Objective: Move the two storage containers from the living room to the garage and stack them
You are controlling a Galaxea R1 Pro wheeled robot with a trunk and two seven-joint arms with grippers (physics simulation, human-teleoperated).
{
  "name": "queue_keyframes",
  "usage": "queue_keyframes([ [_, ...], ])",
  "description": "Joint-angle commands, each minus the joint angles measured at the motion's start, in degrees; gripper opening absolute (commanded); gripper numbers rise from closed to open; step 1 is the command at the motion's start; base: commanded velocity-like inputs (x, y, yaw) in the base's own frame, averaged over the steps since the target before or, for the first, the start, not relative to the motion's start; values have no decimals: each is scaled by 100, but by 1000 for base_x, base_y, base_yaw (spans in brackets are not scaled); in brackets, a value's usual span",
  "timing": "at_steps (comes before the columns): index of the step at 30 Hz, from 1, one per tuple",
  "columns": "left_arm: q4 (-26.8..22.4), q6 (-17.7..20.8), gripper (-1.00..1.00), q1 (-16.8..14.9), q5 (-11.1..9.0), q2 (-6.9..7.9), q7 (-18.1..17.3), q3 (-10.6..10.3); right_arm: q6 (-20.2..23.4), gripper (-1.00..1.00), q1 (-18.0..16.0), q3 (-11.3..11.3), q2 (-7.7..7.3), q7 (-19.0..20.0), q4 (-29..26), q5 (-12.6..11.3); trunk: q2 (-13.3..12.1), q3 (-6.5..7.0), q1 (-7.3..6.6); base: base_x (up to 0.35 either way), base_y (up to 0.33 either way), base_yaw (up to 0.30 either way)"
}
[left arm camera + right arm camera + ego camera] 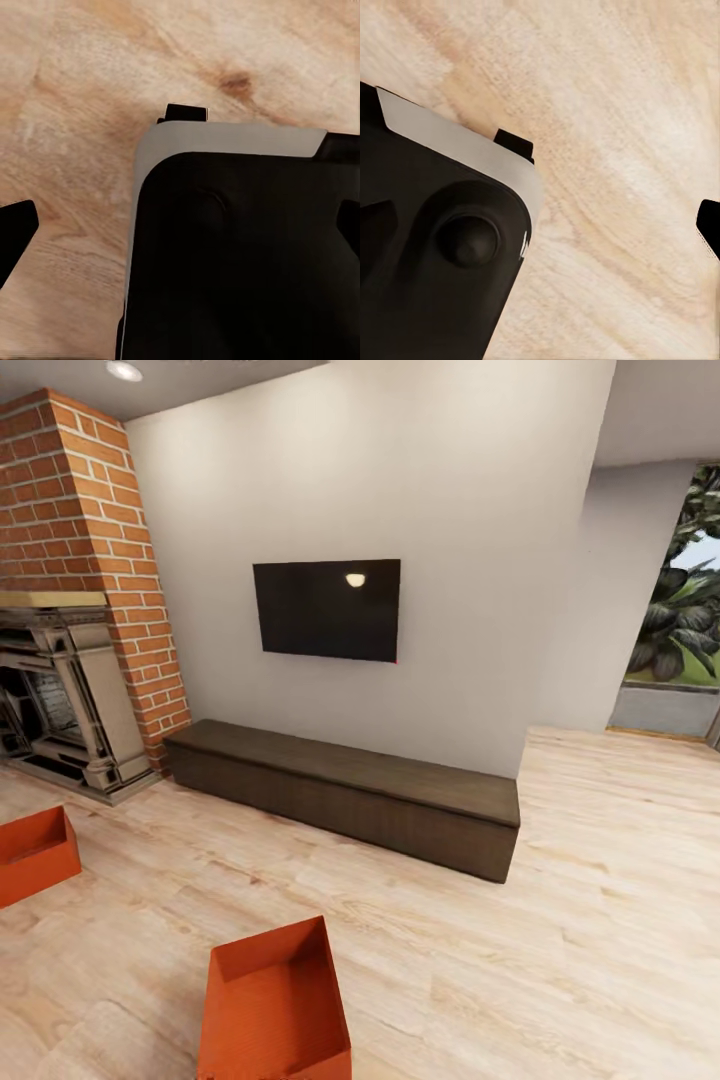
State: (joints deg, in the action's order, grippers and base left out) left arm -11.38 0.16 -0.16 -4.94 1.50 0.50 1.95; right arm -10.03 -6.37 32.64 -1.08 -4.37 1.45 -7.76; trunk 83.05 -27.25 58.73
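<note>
Two orange-red open-top storage containers stand on the light wood plank floor (pixel 600 920) of the living room. One container (pixel 272 1005) is near the bottom of the head view, left of centre, and it is empty. The other container (pixel 35 852) is cut off by the left edge, in front of the fireplace. In the left wrist view my left gripper (pixel 180 229) is open, its dark fingertips (pixel 16 229) far apart above my own black and grey base (pixel 240 262). My right gripper (pixel 540 225) is open over the floor, with one fingertip (pixel 709 225) at the picture's edge.
A red brick fireplace (pixel 70 690) stands at the left. A black TV (pixel 326 608) hangs on the white wall above a long dark low cabinet (pixel 350 795). Glass doors (pixel 680 620) with plants behind are at the far right. Bare floor stretches right of the near container.
</note>
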Motion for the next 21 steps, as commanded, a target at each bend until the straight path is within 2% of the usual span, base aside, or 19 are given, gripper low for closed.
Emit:
queue_keyframes([
  [1, -2, 2, 100, -1, -52, 2, 3, 7, -35, 100, -5, 50, 3, -3, 15, -59, 3, -6, 0, 0, 0, 269],
  [21, -5, 1, 100, 1, -60, -1, 3, 11, -35, 100, -5, 50, 3, -3, 13, -58, 3, -6, 0, 0, 0, 269],
])
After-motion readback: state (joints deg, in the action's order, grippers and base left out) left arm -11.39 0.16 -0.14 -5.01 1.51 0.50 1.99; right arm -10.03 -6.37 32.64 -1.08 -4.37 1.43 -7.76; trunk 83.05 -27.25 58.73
